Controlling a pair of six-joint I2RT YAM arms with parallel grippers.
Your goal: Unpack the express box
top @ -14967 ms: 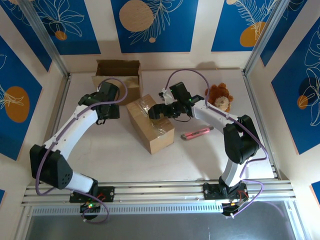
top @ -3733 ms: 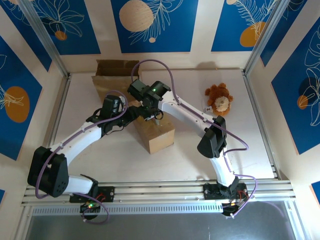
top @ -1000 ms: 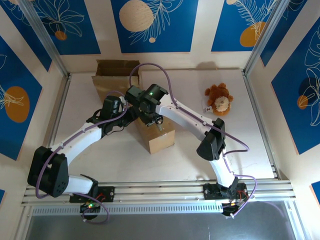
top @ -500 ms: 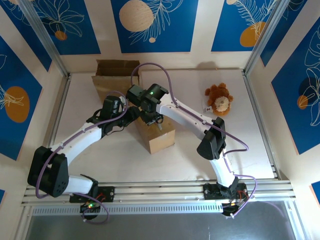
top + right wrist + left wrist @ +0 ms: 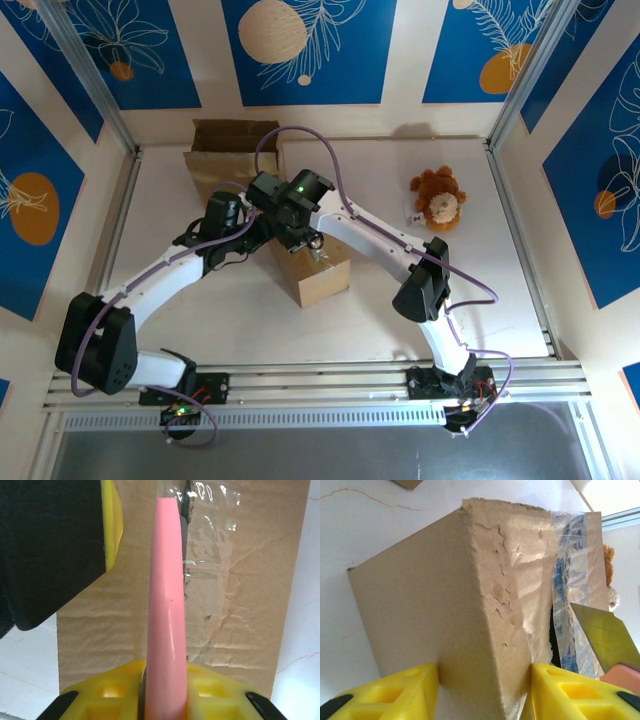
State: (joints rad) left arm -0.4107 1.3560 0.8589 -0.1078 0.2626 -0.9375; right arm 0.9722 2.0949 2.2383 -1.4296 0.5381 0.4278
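The left jaws stand part-spread and clamp the far end of the express box. One yellow finger presses the plain cardboard face and the other sits against the taped face.

The right jaws are drawn narrow around the butt of a pink utility knife. The knife runs straight out from between their yellow fingers toward the strip of clear tape on the box's centre seam. In the left wrist view its blade slants in just beside the wrinkled, torn tape. Whether the edge touches the tape cannot be told.

From above, both wrists meet over that far end of the box, the right one on top and the left one beside it. The box lies askew in the middle of the white worktop. A plush lion sits well apart toward the back right. An open carton stands at the back left, near the box.
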